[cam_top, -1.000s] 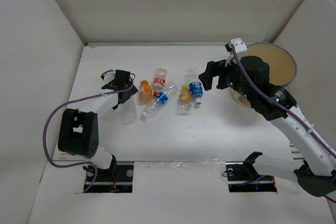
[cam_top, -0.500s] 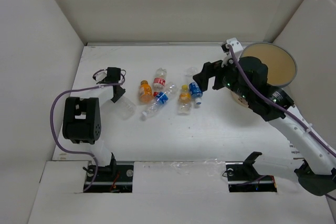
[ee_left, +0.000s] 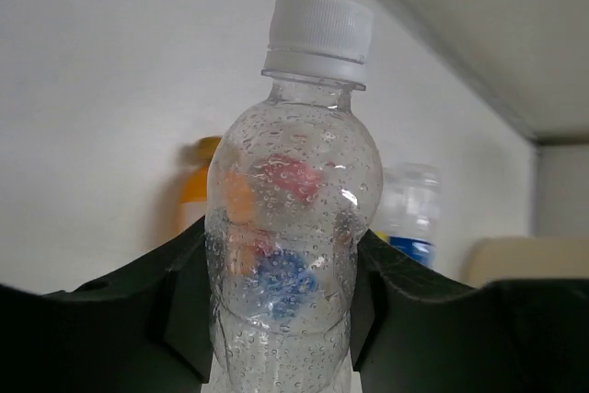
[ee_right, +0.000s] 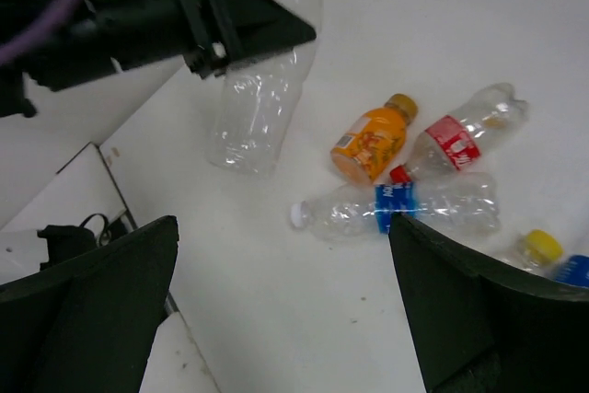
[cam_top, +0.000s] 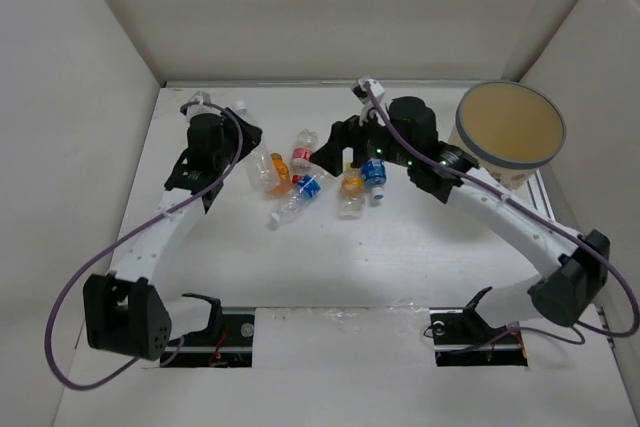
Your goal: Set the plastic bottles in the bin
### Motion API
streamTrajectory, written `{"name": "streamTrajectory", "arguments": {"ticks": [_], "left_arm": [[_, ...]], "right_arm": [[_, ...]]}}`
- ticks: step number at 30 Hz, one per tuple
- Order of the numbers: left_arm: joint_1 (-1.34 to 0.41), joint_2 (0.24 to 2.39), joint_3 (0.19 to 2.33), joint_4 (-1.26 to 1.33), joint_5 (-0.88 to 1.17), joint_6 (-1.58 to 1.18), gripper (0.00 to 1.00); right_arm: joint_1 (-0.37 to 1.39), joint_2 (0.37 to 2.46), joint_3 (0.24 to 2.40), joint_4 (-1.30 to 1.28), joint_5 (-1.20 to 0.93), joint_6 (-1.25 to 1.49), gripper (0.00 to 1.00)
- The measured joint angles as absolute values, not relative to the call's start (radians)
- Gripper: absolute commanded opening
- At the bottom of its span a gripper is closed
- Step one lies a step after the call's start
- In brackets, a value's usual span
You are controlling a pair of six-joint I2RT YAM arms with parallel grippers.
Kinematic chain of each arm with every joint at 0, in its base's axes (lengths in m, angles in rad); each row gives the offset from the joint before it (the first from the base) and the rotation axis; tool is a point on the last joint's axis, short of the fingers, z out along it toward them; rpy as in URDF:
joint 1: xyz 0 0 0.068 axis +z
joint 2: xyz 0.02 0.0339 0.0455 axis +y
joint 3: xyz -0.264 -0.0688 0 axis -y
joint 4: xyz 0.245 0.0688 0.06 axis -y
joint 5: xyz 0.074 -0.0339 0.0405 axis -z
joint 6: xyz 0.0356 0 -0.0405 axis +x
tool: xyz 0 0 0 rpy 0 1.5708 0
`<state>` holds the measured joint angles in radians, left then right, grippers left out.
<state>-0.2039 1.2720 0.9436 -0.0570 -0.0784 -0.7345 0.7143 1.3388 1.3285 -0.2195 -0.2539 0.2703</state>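
My left gripper (cam_top: pixel 238 139) (ee_left: pixel 281 255) is shut on a plain clear bottle (ee_left: pixel 294 200) (ee_right: pixel 258 108) with a white cap, held off the table at the back left, black fingers (ee_left: pixel 189 292) pressing both its sides. Right of it lie an orange bottle (cam_top: pixel 278 175) (ee_right: pixel 373 138), a red-label bottle (cam_top: pixel 303 152) (ee_right: pixel 456 140) and a blue-label bottle (cam_top: pixel 298 197) (ee_right: pixel 405 207). A yellow-capped bottle (cam_top: pixel 351 187) and another blue-label bottle (cam_top: pixel 373 175) lie further right. My right gripper (cam_top: pixel 335 147) (ee_right: pixel 281 246) hangs open above these, holding nothing. The bin (cam_top: pixel 510 127) stands at the far right.
Tall pale walls (cam_top: pixel 100 97) close in the white table on the left, back and right. The arm bases (cam_top: pixel 210 332) (cam_top: pixel 480 332) sit at the near edge, with purple cables (cam_top: pixel 80 347) looping beside the left one.
My left gripper shut on the plain clear bottle and lifted it up and toward the back. My right arm swung left, away from the bin, to above the lying bottles.
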Motion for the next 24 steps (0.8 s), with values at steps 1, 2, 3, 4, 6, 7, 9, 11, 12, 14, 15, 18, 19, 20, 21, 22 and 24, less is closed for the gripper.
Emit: {"name": "streamTrajectory", "arguments": {"ticks": [1, 2, 3, 4, 6, 7, 9, 11, 12, 14, 15, 18, 19, 20, 21, 22, 24], "left_arm": [[-0.208, 1.230, 0.945, -0.020, -0.031, -0.726, 0.00], [-0.208, 1.192, 0.948, 0.023, 0.030, -0.718, 0.00], [-0.207, 1.166, 0.949, 0.067, 0.085, -0.713, 0.00], [-0.207, 1.148, 0.949, 0.107, 0.141, -0.708, 0.00], [-0.207, 1.135, 0.948, 0.184, 0.249, -0.708, 0.00], [-0.207, 1.135, 0.948, 0.222, 0.307, -0.713, 0.00], [-0.207, 1.144, 0.948, 0.286, 0.421, -0.728, 0.00], [-0.207, 1.159, 0.949, 0.352, 0.516, -0.747, 0.00], [-0.208, 1.164, 0.949, 0.377, 0.554, -0.755, 0.00], [-0.207, 1.169, 0.949, 0.411, 0.603, -0.770, 0.00], [-0.207, 1.169, 0.949, 0.427, 0.625, -0.778, 0.00], [-0.207, 1.168, 0.949, 0.492, 0.682, -0.804, 0.00], [-0.207, 1.168, 0.948, 0.513, 0.694, -0.816, 0.00], [-0.207, 1.168, 0.947, 0.532, 0.705, -0.825, 0.00], [-0.207, 1.167, 0.945, 0.550, 0.712, -0.834, 0.00], [-0.207, 1.166, 0.942, 0.564, 0.720, -0.839, 0.00], [-0.207, 1.164, 0.937, 0.579, 0.730, -0.845, 0.00]], "right_arm": [[0.714, 1.378, 1.333, -0.197, -0.284, 0.285, 1.00], [0.714, 1.419, 1.341, -0.173, -0.311, 0.297, 1.00], [0.713, 1.457, 1.348, -0.150, -0.340, 0.312, 1.00], [0.712, 1.492, 1.354, -0.126, -0.365, 0.326, 1.00], [0.712, 1.548, 1.360, -0.078, -0.412, 0.361, 1.00], [0.712, 1.568, 1.362, -0.053, -0.434, 0.376, 1.00], [0.712, 1.599, 1.365, 0.012, -0.478, 0.418, 1.00], [0.710, 1.618, 1.367, 0.090, -0.535, 0.462, 1.00], [0.710, 1.626, 1.367, 0.140, -0.563, 0.492, 1.00], [0.710, 1.645, 1.376, 0.226, -0.614, 0.543, 1.00], [0.710, 1.658, 1.381, 0.272, -0.634, 0.570, 1.00], [0.710, 1.697, 1.401, 0.375, -0.679, 0.640, 1.00], [0.710, 1.713, 1.409, 0.397, -0.689, 0.658, 1.00], [0.710, 1.728, 1.415, 0.415, -0.697, 0.672, 0.98], [0.712, 1.743, 1.420, 0.428, -0.704, 0.682, 0.96], [0.713, 1.756, 1.425, 0.437, -0.711, 0.693, 0.93], [0.717, 1.773, 1.430, 0.459, -0.723, 0.714, 0.74]]}}
